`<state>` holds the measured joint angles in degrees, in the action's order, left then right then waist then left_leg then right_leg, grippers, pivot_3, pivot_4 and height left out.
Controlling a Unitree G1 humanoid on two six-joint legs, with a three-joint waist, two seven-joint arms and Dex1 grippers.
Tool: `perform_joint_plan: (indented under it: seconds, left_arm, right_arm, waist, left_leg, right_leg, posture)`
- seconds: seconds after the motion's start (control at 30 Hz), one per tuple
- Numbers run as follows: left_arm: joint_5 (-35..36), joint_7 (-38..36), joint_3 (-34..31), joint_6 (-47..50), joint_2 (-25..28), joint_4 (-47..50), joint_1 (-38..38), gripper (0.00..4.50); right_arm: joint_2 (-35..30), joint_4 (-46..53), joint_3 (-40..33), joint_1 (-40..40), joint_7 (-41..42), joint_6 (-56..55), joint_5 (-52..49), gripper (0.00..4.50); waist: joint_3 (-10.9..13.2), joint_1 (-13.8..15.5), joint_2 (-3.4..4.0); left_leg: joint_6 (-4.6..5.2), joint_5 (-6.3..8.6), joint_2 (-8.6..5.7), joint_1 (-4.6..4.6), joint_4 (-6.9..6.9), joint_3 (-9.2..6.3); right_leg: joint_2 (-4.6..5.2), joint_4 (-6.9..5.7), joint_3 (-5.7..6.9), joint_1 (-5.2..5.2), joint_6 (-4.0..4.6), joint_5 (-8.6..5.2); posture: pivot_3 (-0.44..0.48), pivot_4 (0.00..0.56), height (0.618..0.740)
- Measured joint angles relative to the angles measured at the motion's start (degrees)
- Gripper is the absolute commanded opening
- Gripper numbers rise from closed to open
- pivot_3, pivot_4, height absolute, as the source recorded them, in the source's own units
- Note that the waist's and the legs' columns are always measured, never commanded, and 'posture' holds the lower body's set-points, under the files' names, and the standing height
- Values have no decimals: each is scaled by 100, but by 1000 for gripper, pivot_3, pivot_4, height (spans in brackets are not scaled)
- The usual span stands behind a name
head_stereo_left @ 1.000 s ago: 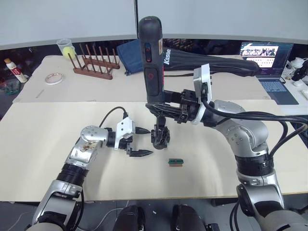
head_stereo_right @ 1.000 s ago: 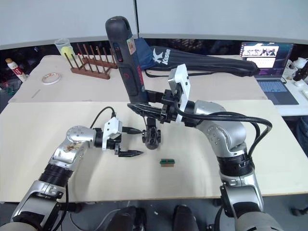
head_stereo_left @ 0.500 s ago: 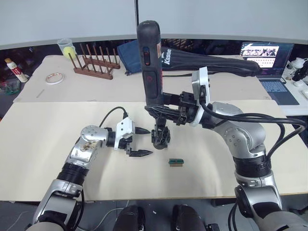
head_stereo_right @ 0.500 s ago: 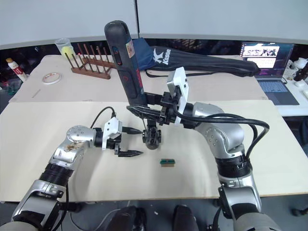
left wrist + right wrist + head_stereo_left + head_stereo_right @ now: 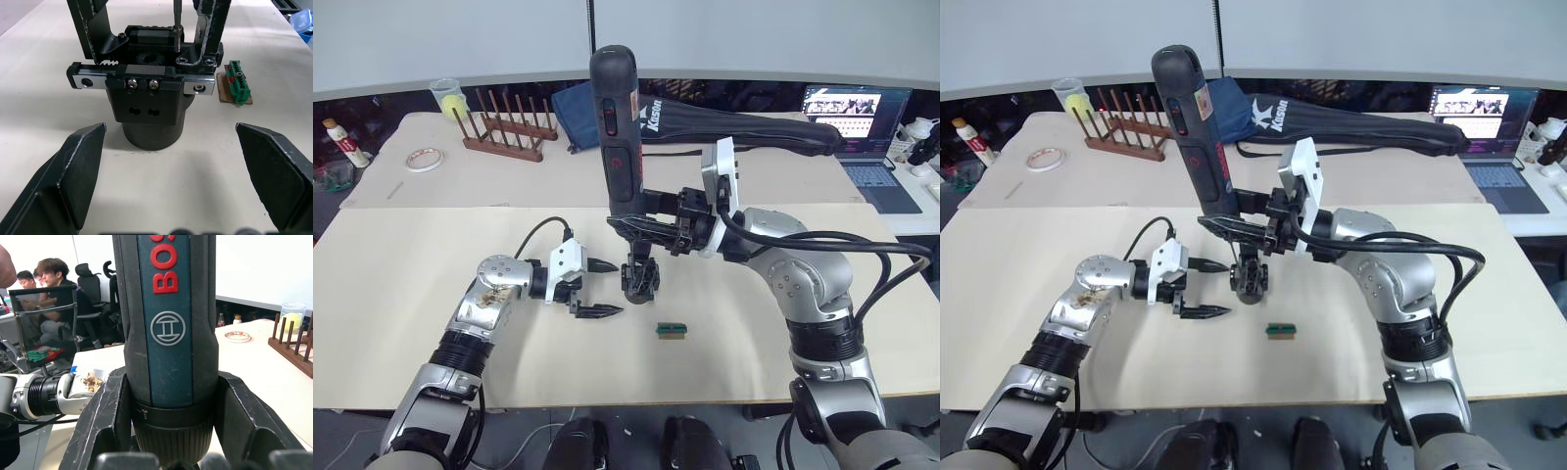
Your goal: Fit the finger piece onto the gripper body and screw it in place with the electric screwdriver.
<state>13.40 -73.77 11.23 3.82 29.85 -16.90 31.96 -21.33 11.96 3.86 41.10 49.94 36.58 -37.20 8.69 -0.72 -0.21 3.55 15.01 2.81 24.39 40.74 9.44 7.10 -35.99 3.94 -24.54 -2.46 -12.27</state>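
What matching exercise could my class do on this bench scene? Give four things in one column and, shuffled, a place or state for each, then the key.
Things
1. electric screwdriver
2. gripper body
3. green block
4. left gripper

States
A. open, beside the gripper body
B. lying on the table in front of the gripper body
C. held upright by the right gripper
D. standing on the table under the bit

Pairs: 1-C, 2-D, 3-B, 4-A

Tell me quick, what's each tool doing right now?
Left tool: open, holding nothing, beside the gripper body.
Right tool: closed on the screwdriver, held upright over the gripper body.
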Motion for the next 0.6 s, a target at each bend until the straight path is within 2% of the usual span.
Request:
perform_joint_plan:
  seconds: [0.6]
  left_arm:
    - [-2, -1, 0, -2, -1, -12, 3, 4500]
  right_arm:
    - [2, 35, 2, -198, 116, -173, 53, 1946]
  waist:
    - [0, 2, 0]
  left_leg:
    - [0, 0, 0, 0, 0, -1]
  right_leg:
    - [0, 0, 0, 0, 0, 0]
  posture:
    - [0, 150, 740]
